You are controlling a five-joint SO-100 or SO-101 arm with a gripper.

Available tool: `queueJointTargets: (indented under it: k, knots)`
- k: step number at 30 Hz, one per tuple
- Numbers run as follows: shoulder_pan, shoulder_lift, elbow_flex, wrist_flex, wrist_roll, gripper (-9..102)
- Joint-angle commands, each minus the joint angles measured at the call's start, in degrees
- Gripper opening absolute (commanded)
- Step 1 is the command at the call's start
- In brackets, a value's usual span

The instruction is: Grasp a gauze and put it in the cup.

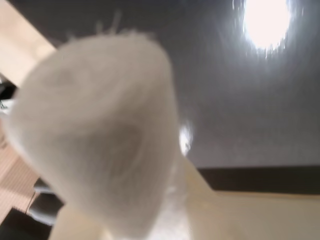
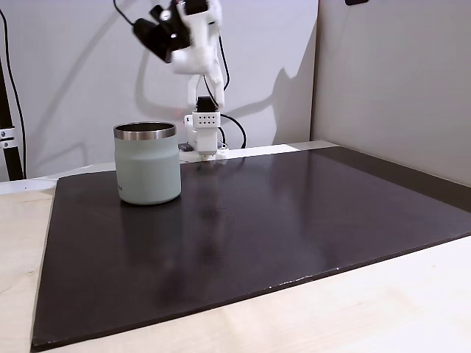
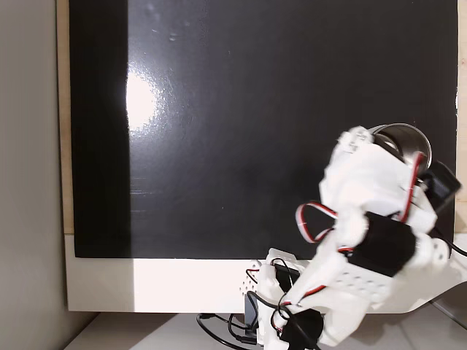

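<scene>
The gauze (image 1: 100, 135), a white fuzzy fabric roll, looms blurred and very close in the wrist view, held up off the mat. My gripper (image 2: 152, 32) is shut on it and hangs high in the air, above and a little behind the cup (image 2: 147, 163) in a fixed view. The cup is a squat pale grey-green tumbler with a steel rim, standing upright on the black mat. Seen from above in a fixed view, the white arm (image 3: 372, 219) covers most of the cup, and only part of the cup's rim (image 3: 408, 133) peeks out.
A large black mat (image 2: 257, 235) covers the pale wooden table (image 2: 383, 309). The arm's base (image 2: 206, 136) stands at the mat's far edge with cables behind it. A bright lamp glare (image 3: 142, 98) lies on the mat.
</scene>
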Motion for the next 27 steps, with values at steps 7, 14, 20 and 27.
queueJointTargets:
  k: [7,14,20,27]
  knots:
    - [10.02,7.12,12.22,-6.59,-10.02,0]
    - [14.24,9.49,21.27,-12.66,-13.54,0]
    - [15.82,8.0,24.61,-17.23,-13.62,0]
    - [16.35,4.75,25.14,-19.78,-11.95,0]
